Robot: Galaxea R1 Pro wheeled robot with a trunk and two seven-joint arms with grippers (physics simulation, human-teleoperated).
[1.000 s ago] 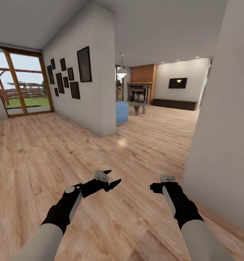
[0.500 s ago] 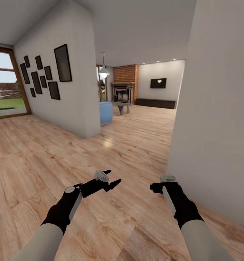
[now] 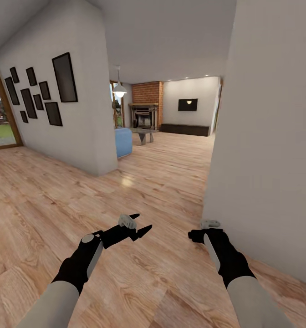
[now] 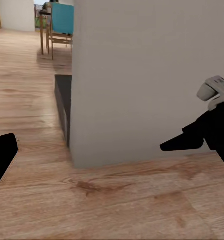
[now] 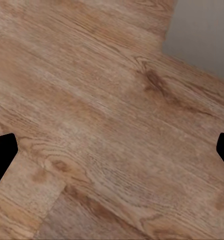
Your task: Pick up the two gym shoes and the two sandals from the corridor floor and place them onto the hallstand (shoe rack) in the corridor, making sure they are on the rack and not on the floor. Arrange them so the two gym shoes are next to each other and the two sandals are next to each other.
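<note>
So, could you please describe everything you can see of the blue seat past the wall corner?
The blue seat is a light-blue, boxy, upholstered-looking piece standing upright on the wood-plank floor. Only one end shows; the rest is hidden behind the white wall corner. It sits beyond that corner, toward the brick fireplace. Whether it touches the wall cannot be told.

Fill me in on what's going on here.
The robot is on the move through a house over wood floor, holding nothing. Its left gripper and right gripper both hang open and empty ahead of it. A white wall corner stands close on its right; a blue chair and brick fireplace lie farther ahead.
</note>
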